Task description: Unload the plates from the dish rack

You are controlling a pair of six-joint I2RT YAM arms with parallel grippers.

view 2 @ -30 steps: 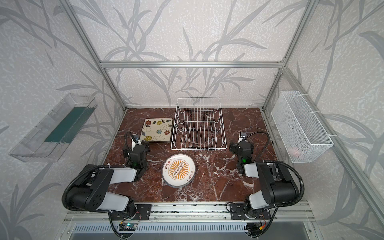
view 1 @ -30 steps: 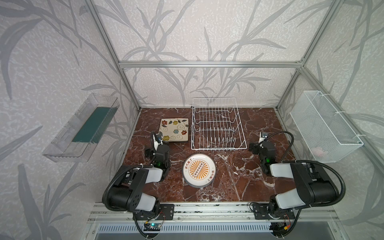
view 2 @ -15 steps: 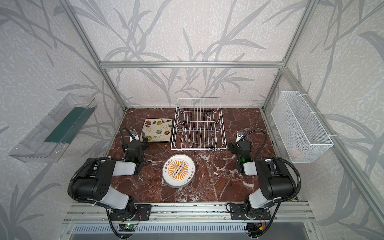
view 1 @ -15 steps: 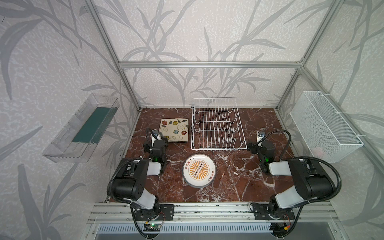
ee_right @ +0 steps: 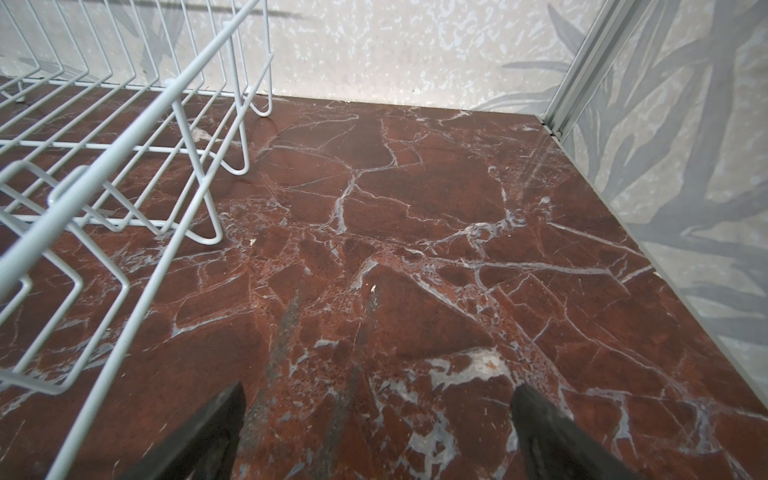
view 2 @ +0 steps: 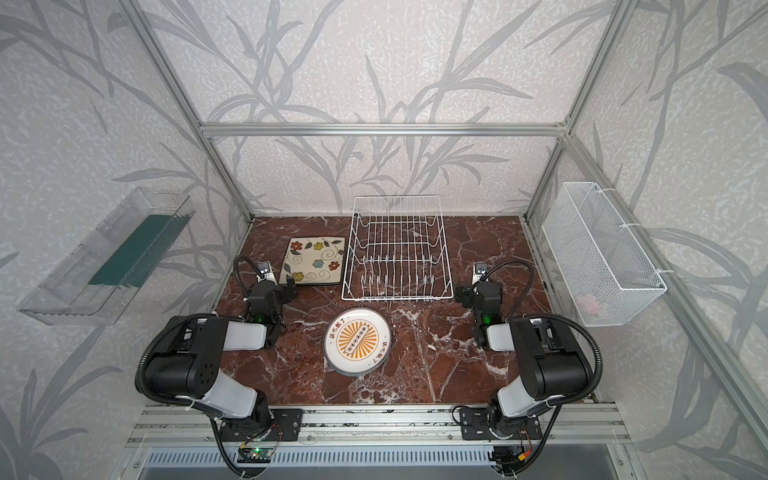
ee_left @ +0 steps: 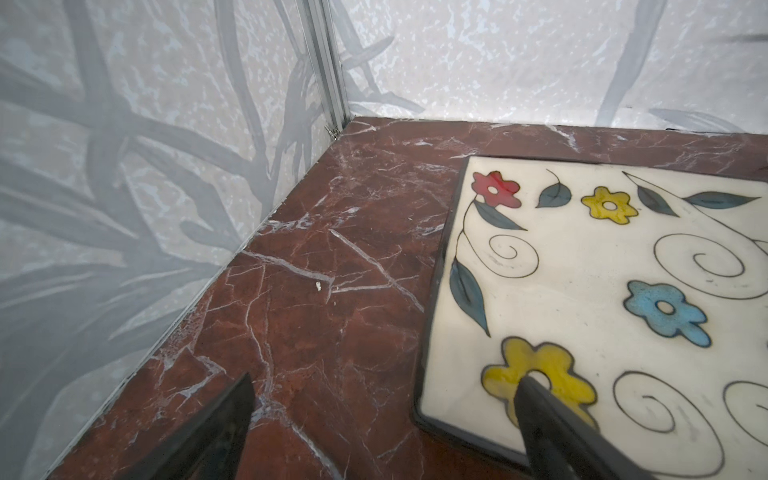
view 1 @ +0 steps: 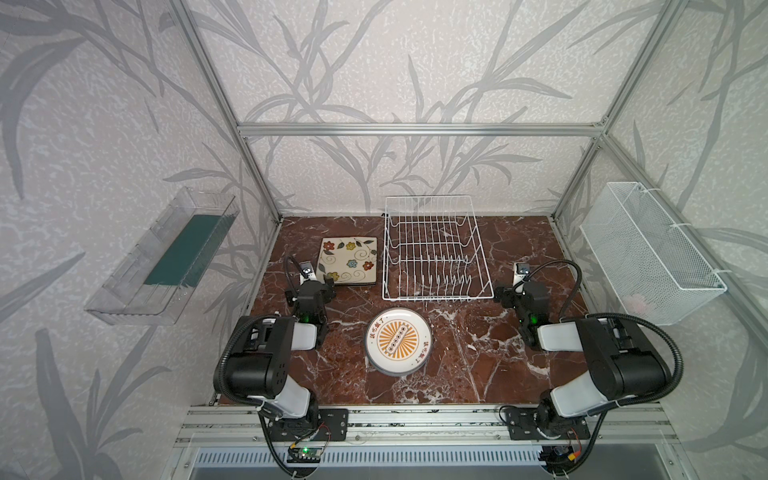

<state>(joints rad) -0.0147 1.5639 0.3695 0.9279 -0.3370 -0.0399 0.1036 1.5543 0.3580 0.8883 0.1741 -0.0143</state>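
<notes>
The white wire dish rack [view 1: 434, 249] [view 2: 397, 249] stands at the back middle with no plates in it. Left of it lies a stack of square flowered plates [view 1: 348, 259] [view 2: 313, 259]. Round white plates [view 1: 397, 340] [view 2: 358, 340] with an orange sunburst are stacked in front of the rack. My left gripper [view 1: 311, 287] [ee_left: 388, 378] is open and low by the square plates' near left corner; one finger [ee_left: 540, 407] hangs over a yellow flower. My right gripper [view 1: 519, 291] [ee_right: 380, 387] is open over bare marble, right of the rack's [ee_right: 124, 166] near corner.
A clear plastic tray [view 1: 166, 257] with a green pad is fixed to the left wall. A white mesh basket [view 1: 648, 253] hangs on the right wall. Aluminium frame posts stand at the back corners. The red marble floor [view 1: 478, 353] shows between the arms.
Both arms have drawn in slightly, the grippers shifting only a little and staying open. Plates and rack have not moved.
</notes>
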